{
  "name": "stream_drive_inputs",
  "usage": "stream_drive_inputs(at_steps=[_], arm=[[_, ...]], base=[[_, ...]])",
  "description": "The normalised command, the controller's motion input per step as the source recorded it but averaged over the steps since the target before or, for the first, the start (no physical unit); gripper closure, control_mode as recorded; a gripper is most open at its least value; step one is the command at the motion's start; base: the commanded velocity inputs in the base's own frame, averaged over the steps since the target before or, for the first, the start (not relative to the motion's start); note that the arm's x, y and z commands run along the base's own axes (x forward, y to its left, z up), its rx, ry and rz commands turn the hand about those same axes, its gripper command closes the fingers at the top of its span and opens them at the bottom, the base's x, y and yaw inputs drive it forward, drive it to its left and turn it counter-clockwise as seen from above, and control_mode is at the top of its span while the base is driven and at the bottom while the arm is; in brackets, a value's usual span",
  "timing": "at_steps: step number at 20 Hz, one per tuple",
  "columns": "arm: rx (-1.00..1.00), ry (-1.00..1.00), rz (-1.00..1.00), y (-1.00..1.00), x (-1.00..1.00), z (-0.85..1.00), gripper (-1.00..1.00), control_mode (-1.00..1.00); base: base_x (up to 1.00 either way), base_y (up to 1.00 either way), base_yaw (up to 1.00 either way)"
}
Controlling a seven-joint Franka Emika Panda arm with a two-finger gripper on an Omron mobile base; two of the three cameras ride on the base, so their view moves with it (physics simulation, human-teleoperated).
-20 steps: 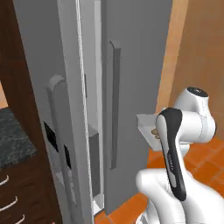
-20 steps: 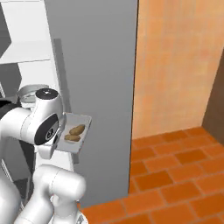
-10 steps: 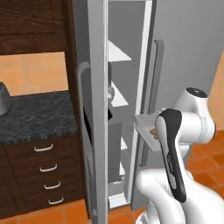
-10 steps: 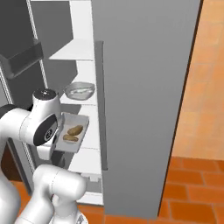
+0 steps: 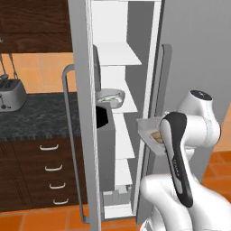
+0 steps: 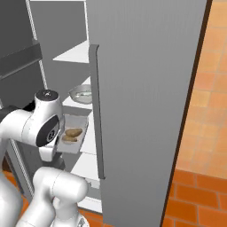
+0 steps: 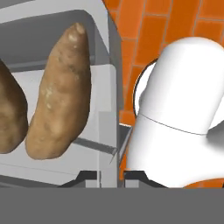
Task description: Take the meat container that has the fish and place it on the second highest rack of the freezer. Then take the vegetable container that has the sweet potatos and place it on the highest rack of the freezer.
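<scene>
Before the open freezer, we see no brand, label or writing that can be read. We hold the tray of sweet potatoes in front of the shelves, level with the rack just below the bowl; the claw is closed on the tray's rim, its dark tips pinching the grey wall at the bottom of the hand view. Two sweet potatoes lie side by side inside, the second one cut off by the frame's edge. In the right base view the tray's far edge sits just beside the door, near its long handle. The bowl rests on the second rack from the top, and the white rack above it is bare. Our arm is folded at the elbow, the forearm raised and the hand turned toward the shelves. To the left, a dark counter carries a toaster, well apart from the tray. Orange brick floor lies to the right.
</scene>
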Motion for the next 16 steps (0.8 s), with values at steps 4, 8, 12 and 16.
stream_drive_inputs(at_steps=[4,8,12,16], arm=[[-0.03,-0.28,0.12,0.08,0.32,1.00,1.00,-1.00],[-0.12,-0.31,0.16,0.15,0.03,1.00,1.00,-1.00],[-0.07,-0.08,0.04,0.15,0.70,0.73,1.00,-1.00],[-0.01,0.06,-0.03,0.32,1.00,0.46,1.00,-1.00]], base=[[0.00,0.00,0.00],[0.00,0.00,0.00],[0.00,0.00,0.00],[0.00,0.00,0.00]])
